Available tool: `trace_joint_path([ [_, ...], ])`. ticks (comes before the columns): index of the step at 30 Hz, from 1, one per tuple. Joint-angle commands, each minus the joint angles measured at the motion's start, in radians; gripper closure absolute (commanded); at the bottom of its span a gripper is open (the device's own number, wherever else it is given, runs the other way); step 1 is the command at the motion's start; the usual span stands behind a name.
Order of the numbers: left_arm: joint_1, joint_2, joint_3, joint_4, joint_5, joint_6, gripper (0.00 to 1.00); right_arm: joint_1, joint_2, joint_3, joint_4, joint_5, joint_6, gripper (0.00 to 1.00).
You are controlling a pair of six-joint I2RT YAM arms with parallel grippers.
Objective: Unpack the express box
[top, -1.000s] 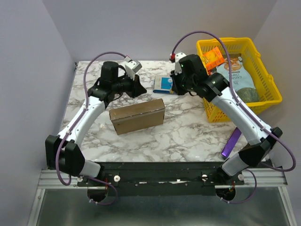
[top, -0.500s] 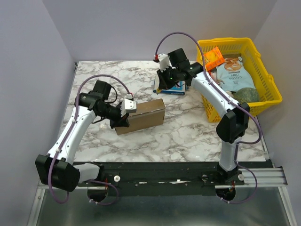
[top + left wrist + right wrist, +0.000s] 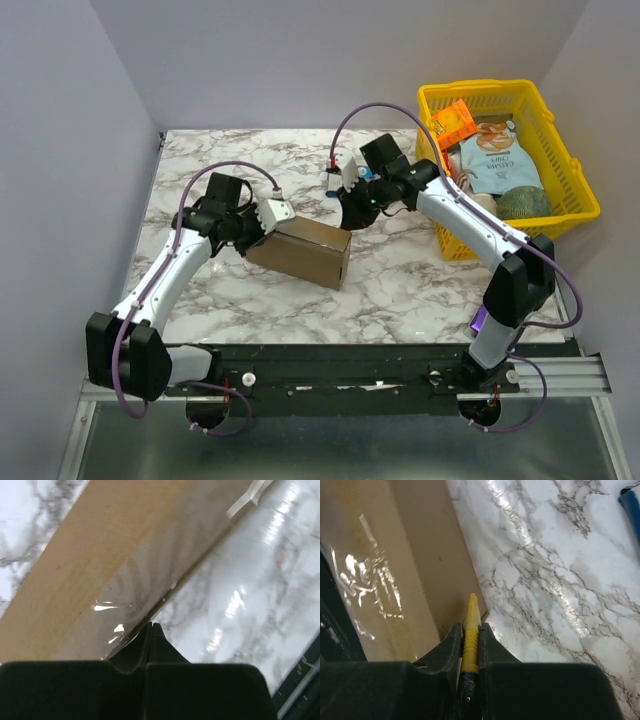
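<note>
Arms: two, their bases bolted at the near edge of the tabletop [image 3: 400,285], both reaching in to the one box.
Purple item: one, flat and narrow [image 3: 480,320], near the near right corner, partly hidden behind the right arm.
Express box: one, plain brown cardboard [image 3: 300,252], in the middle of the tabletop, a little left of centre, turned at an angle to the edges; clear tape [image 3: 115,605] shines along its seam.
Left end effector: [image 3: 264,232] at the left end of the box; in the left wrist view the fingers are pressed together with their tips [image 3: 151,628] against the taped edge. I cannot tell whether anything is pinched between them.
Right end effector: [image 3: 347,208] at the far right corner of the box, clamped on one yellow tool [image 3: 472,607], whose tip points at the box's edge where it meets the marble.
Blue item: one edge [image 3: 632,502] shows in the right wrist view, on the far side of the box; the rest is out of sight.
Yellow basket: one [image 3: 480,88], at the far right corner.
Basket contents: four seen, namely one orange packet [image 3: 453,122], one pale blue bag [image 3: 492,155], one pale beige round thing and one round green thing [image 3: 523,203].
</note>
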Motion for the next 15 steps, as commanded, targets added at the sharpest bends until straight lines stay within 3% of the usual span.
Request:
trace_joint_path([
  [1,-0.005,0.092,0.052,0.327,-0.141,-0.156,1.00,0.035,-0.071,-0.033,0.006,-0.045,-0.041,0.99],
  [9,-0.059,0.307,0.233,0.408,0.020,-0.420,0.99,0.057,-0.026,0.015,0.006,-0.085,-0.044,1.00],
  [15,-0.068,0.330,0.217,0.405,0.175,-0.428,0.96,0.106,0.013,0.056,0.041,-0.072,-0.033,1.00],
])
